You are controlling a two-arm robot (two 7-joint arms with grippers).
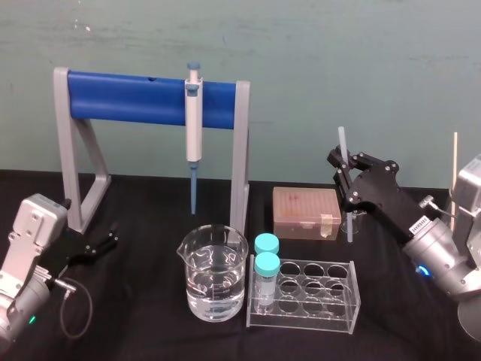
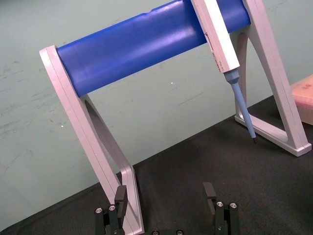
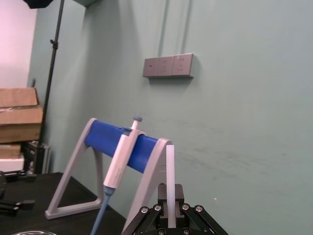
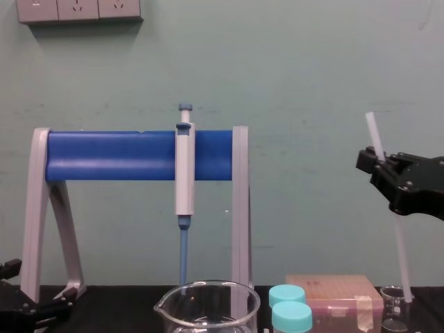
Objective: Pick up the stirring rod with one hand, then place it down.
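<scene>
A black worktop carries everything. The largest thing on it is a grey stand with a thick blue crossbar, and a grey-white pipette with a blue tip hangs from that bar. In front of the stand's right leg stands a large glass beaker, partly filled with clear liquid. Just beside the beaker is a clear rack holding two vials with teal caps at its left end. A pink box taped along one side sits behind the rack.

The right pincer is raised over the worktop's right side, pinching the stirring rod below its top. The rod stands nearly upright with a slight lean. Its lower end reaches down to a small beaker beside the pink box; whether it sits inside cannot be told. A white label on the right arm bears black print too small to read.

The left pincer rests low near the stand's left foot, fingers spread, holding nothing.
</scene>
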